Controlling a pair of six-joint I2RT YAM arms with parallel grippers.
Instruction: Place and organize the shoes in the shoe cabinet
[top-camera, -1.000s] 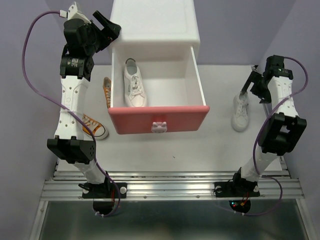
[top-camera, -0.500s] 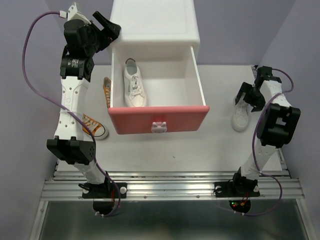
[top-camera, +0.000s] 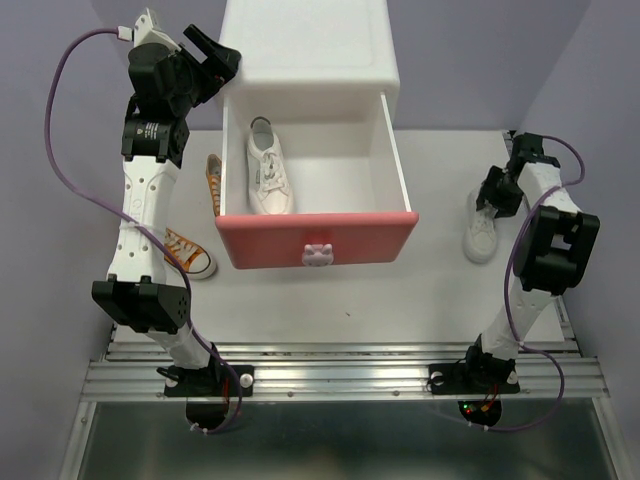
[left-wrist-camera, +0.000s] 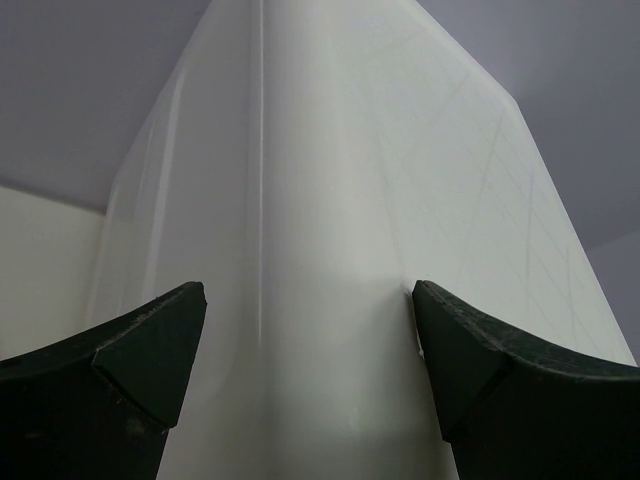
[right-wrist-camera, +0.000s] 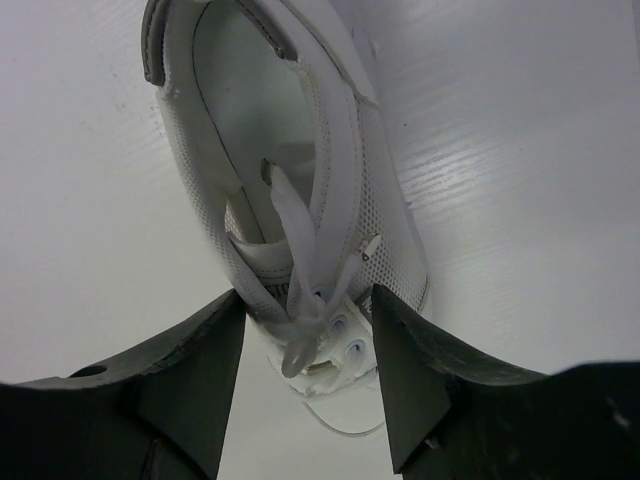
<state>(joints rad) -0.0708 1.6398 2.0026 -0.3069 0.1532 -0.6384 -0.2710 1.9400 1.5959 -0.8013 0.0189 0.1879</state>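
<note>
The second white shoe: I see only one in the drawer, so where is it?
In the top view the white shoe lies on the table at the right, outside the open drawer, under the right hand.

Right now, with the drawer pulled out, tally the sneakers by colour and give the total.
White sneakers: 2, one in the open drawer, one outside it on the right.
Orange sneakers: 2, both outside it on the left.
Total: 4.
</note>
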